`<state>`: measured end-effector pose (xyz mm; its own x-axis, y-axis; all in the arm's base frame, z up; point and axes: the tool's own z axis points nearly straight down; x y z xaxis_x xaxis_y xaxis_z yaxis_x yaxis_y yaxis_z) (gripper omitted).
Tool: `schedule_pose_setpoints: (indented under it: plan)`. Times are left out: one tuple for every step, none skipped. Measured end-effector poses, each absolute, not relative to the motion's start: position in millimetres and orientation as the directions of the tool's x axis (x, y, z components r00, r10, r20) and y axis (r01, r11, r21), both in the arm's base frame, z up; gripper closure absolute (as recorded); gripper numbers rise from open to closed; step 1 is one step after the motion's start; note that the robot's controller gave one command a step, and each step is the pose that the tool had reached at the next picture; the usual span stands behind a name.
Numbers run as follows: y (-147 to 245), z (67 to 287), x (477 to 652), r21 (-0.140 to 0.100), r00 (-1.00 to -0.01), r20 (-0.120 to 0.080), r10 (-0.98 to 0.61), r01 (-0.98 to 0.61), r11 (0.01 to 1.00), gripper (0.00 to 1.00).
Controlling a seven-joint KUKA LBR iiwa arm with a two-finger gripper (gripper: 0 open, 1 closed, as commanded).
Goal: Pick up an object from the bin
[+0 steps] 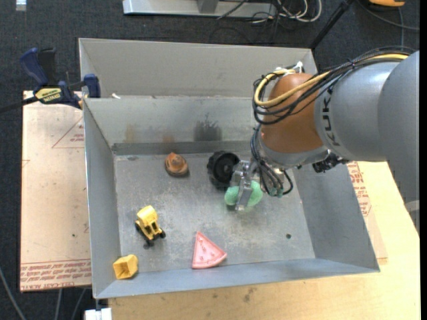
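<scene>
— What carries everything here?
— A grey metal bin [100, 199] with sloping walls and a speckled, scuffed floor.
— What lies toward the back?
— A small brown rounded lump [177, 165], and to its right, apart from it, a black round thing [221, 170].
— Anything beside the black one?
— A pale green thing [235, 197], just at its front right. The arm [373, 112] partly covers it, so whether it rests flat on the floor I cannot tell.
— And the front?
— A yellow toy digger [149, 223] left of middle, a small yellow block [125, 266] in the front left corner, and a pink wedge [207, 252] near the front wall.
</scene>
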<state>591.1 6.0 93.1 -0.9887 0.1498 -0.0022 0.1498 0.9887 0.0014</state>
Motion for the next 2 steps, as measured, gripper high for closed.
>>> schedule_pose_setpoints:
  plan:
    - [6, 93, 591.1, 0.002, -0.989, -0.002, 0.15, 0.15, 0.989, 1.0]
    - [14, 229, 588.8, 0.001, -0.986, -0.003, 0.168, 0.168, 0.986, 1.0]
